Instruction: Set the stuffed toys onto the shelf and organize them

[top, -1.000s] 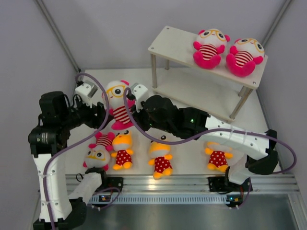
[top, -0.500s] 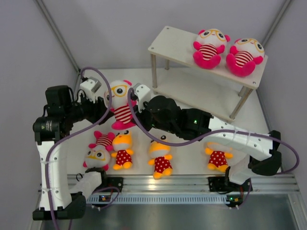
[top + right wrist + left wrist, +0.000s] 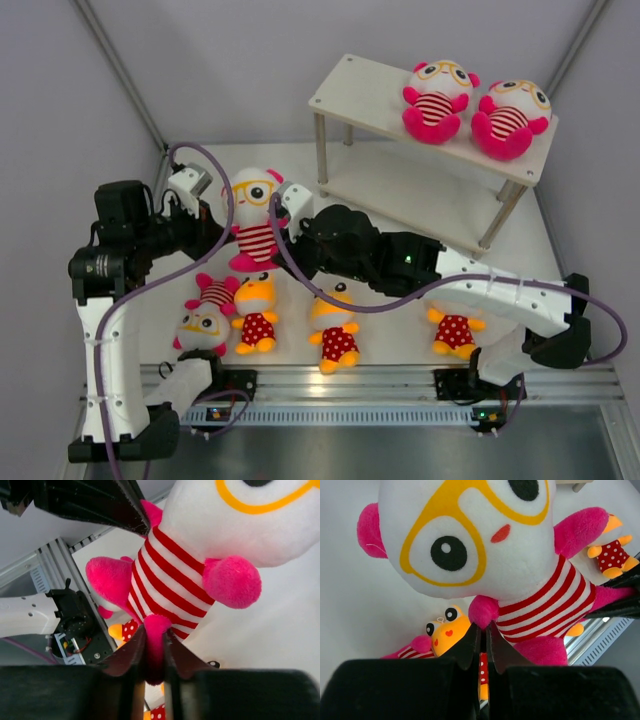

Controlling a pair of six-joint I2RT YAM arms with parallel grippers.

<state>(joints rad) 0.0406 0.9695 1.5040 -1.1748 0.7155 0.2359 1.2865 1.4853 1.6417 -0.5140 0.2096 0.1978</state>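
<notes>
A pink stuffed toy (image 3: 256,222) with yellow glasses and a striped shirt hangs upright between both arms, above the table. My left gripper (image 3: 481,626) is shut on its pink hand (image 3: 483,611). On the toy's other side my right gripper (image 3: 154,630) is shut on another pink limb (image 3: 156,623). Two more pink toys (image 3: 436,100) (image 3: 510,118) sit side by side on the top board of the shelf (image 3: 365,92). On the table lie one pink toy (image 3: 205,312) and three yellow-orange toys (image 3: 257,312) (image 3: 335,325) (image 3: 455,328).
The shelf's lower board (image 3: 410,195) stands at the back right on thin metal legs (image 3: 321,145). Purple cables (image 3: 215,190) loop over both arms. A metal rail (image 3: 350,385) runs along the near table edge, and grey walls close in the sides.
My left gripper has closed onto the held toy's hand. The toy's head has tipped slightly to the right. The right gripper has kept its hold.
</notes>
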